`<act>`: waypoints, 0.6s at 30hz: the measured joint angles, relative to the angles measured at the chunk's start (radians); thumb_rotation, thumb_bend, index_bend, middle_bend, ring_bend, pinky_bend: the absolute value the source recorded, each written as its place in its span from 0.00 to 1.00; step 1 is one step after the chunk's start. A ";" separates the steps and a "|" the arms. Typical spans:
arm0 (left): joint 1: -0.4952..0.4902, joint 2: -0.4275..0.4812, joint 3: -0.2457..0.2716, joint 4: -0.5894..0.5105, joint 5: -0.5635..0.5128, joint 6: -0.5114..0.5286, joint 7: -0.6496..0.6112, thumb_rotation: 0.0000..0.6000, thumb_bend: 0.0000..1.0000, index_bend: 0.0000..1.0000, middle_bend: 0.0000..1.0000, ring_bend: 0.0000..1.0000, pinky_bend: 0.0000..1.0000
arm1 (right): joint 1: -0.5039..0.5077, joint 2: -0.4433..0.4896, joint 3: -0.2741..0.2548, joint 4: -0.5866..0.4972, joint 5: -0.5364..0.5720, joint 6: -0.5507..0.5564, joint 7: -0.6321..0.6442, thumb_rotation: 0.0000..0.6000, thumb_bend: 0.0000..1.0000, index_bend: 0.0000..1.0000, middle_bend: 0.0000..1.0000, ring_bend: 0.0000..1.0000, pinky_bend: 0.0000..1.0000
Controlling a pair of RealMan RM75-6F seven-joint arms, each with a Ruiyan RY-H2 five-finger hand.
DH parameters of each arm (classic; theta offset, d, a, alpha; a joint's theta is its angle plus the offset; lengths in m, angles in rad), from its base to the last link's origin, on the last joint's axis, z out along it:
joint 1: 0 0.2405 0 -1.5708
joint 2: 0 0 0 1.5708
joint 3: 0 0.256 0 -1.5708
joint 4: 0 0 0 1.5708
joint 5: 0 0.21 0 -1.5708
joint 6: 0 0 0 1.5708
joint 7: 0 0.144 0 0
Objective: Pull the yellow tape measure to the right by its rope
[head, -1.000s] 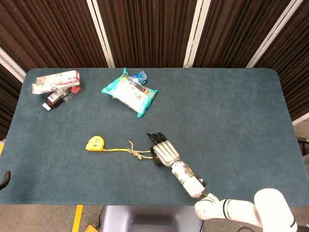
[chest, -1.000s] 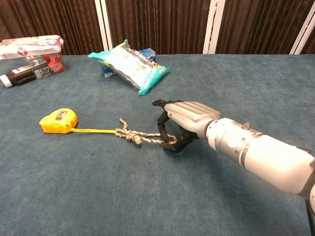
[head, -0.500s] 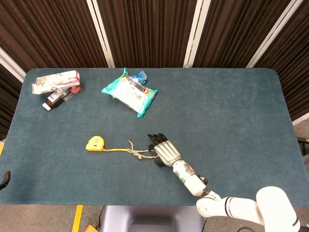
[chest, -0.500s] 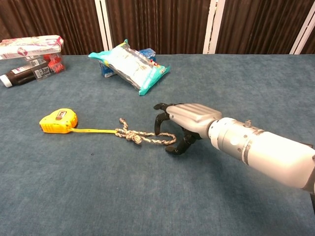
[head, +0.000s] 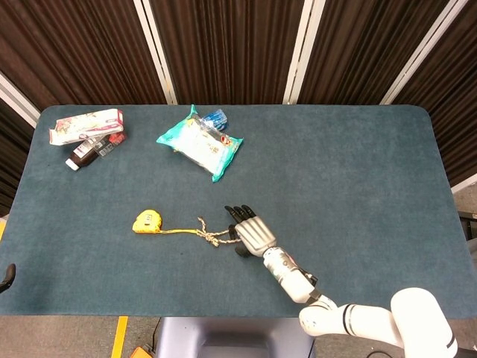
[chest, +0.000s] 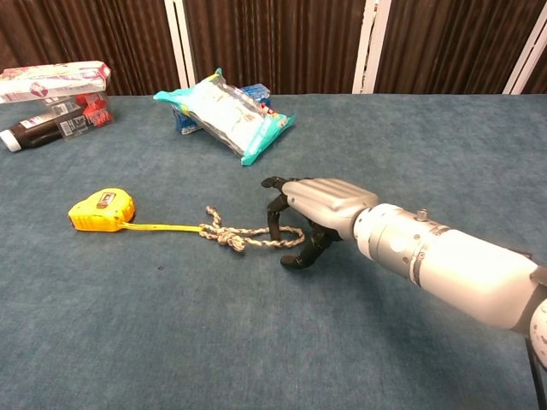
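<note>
The yellow tape measure (head: 147, 221) (chest: 102, 210) lies on the blue table left of centre. A thin yellow tape runs right from it to a knotted beige rope (head: 212, 236) (chest: 244, 237). My right hand (head: 253, 233) (chest: 320, 209) is lowered over the rope's looped right end. Its dark fingers point down and stand apart, the fingers on the far side of the loop and the thumb on the near side. The rope lies slack on the table between them, not pinched. Only the tip of my left hand shows, at the left edge of the head view.
A teal and white snack bag (head: 200, 144) (chest: 226, 111) lies at the back centre-left. A white and pink box (head: 86, 124) (chest: 53, 81) and a dark bottle (head: 83, 154) (chest: 34, 132) sit at the back left corner. The table (head: 358, 186) stretches to the right.
My right hand's fingers have spread from a tighter curl around the rope end and the hand has shifted slightly left. The tape measure has not moved.
</note>
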 measured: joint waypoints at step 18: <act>0.006 0.006 0.003 -0.002 0.006 0.006 -0.009 1.00 0.41 0.09 0.00 0.00 0.22 | -0.003 -0.041 0.008 0.048 -0.022 0.055 -0.006 1.00 0.41 0.62 0.12 0.08 0.00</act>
